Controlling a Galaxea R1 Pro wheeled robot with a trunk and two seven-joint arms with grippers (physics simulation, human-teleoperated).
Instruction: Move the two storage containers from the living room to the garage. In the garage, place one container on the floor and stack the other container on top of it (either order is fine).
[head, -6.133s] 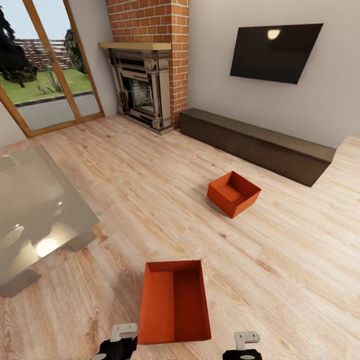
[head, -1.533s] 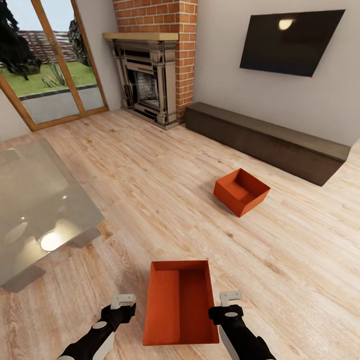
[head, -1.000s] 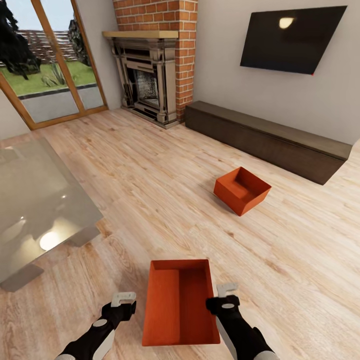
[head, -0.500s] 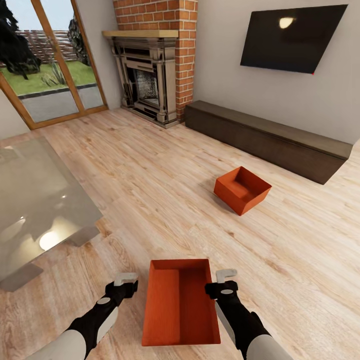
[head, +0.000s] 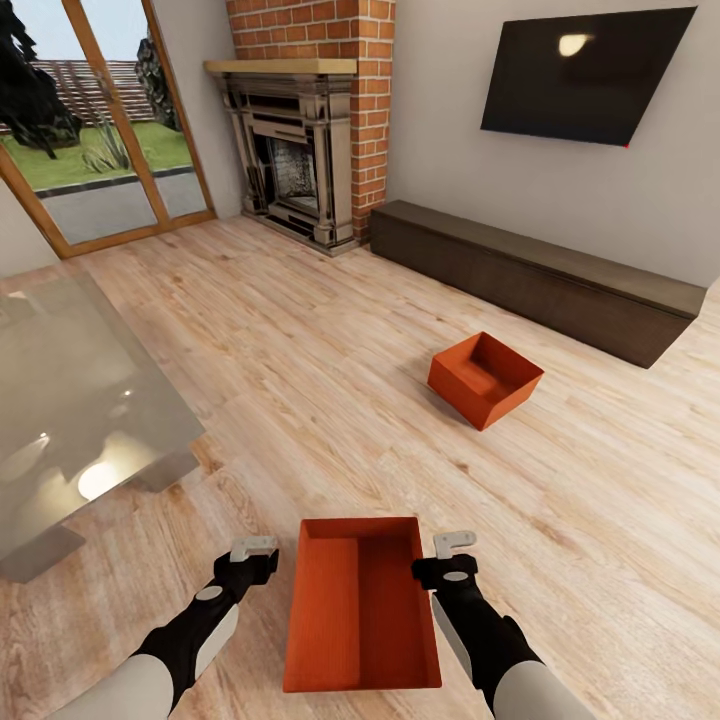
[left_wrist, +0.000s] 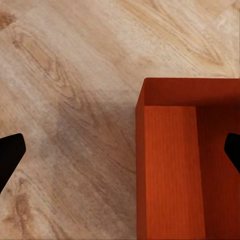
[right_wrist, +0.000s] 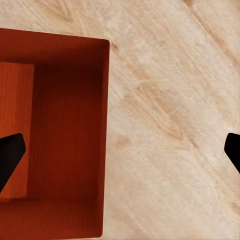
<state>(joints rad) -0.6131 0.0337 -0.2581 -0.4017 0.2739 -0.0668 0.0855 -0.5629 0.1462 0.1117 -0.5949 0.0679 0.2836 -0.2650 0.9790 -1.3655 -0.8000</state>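
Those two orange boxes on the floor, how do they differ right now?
The near container lies between the left gripper and right gripper; the far container sits apart, nearer the long dark cabinet. The near one lies square to the head view, its long side running away from the robot; the far one is turned corner-on. Both are orange-red, lidless, empty, and rest on the wood-plank floor.

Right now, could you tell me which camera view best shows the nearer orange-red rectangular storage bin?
The head view: the nearer orange-red bin shows whole there, lying on the wood-plank floor between both grippers. The left wrist view and right wrist view each catch only part of it.
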